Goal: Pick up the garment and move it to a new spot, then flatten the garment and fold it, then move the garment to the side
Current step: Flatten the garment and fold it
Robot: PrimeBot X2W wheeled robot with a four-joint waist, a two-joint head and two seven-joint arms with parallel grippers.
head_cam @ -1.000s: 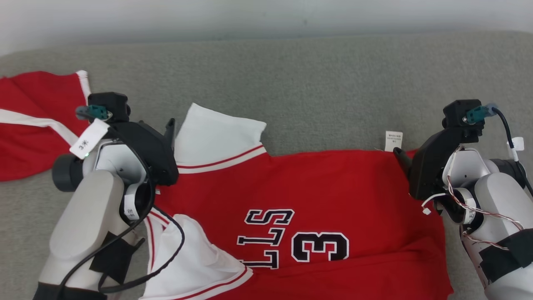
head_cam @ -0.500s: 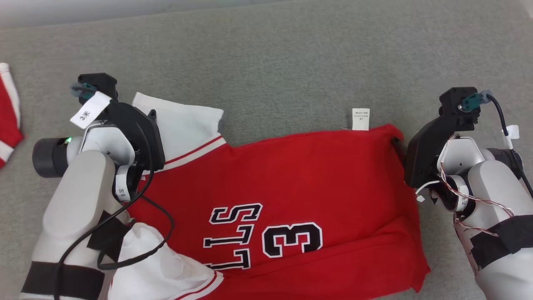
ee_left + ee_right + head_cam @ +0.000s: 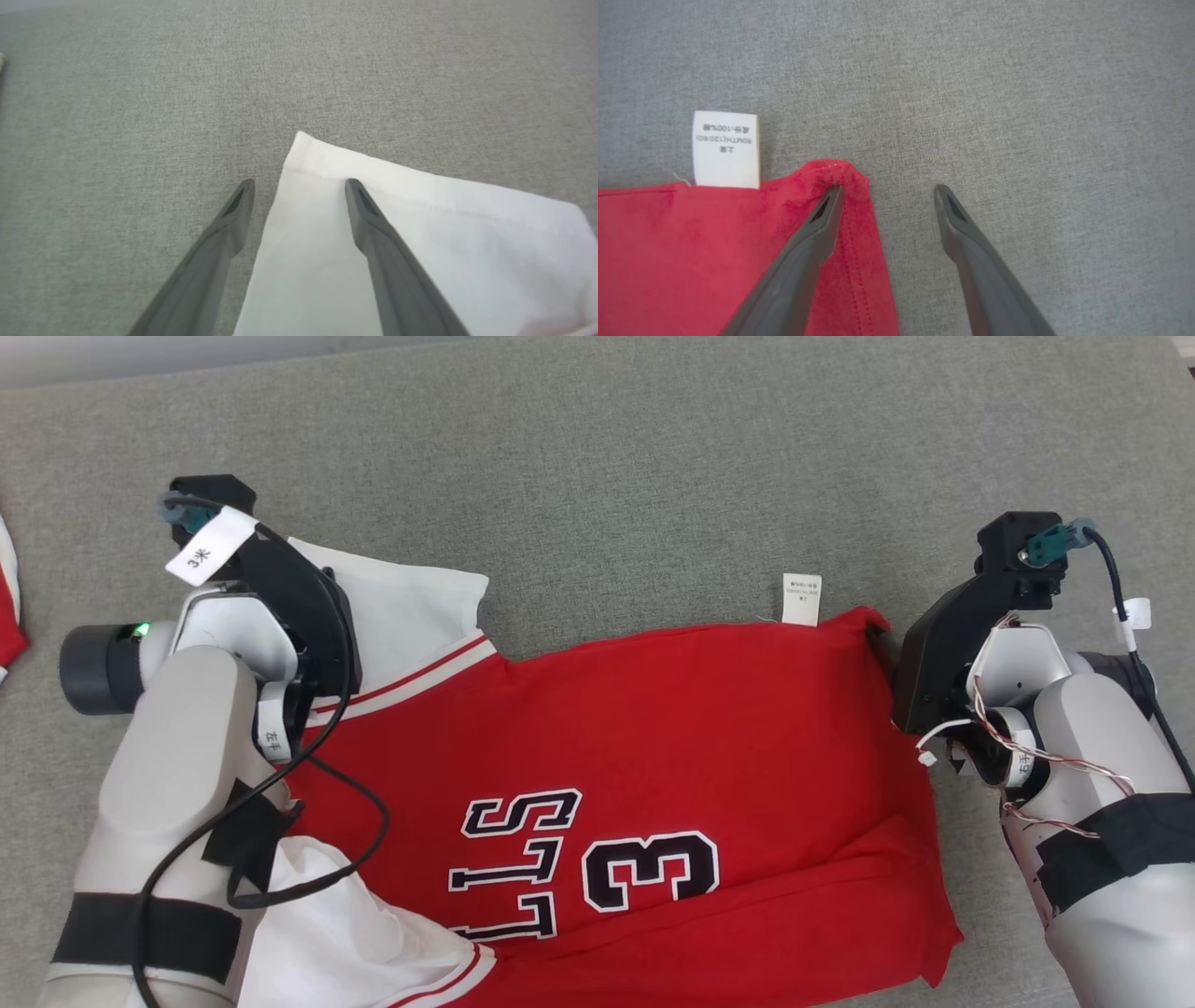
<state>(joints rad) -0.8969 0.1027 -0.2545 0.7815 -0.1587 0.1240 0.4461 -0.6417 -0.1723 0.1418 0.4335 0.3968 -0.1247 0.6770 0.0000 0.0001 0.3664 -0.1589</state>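
Observation:
The garment [image 3: 653,728] is a red jersey with white sleeves and black lettering, lying folded on the grey surface. My left gripper [image 3: 322,593] hovers over the far white sleeve [image 3: 373,224]. It is open [image 3: 300,186], with one finger above the sleeve's corner and the other above bare surface. My right gripper [image 3: 882,639] is at the garment's far right corner [image 3: 840,177], also open [image 3: 888,189]. One of its fingers lies over the red hem and the other over grey cloth. A white care label [image 3: 726,149] sticks out from the far edge.
The grey fabric surface [image 3: 653,476] stretches wide beyond the garment. Another red and white piece of cloth [image 3: 7,616] peeks in at the left edge. A second white sleeve [image 3: 355,943] lies near my left forearm.
The head camera has turned, shifting the whole picture left and up. My left gripper has come over the white sleeve's corner. Both grippers remain open.

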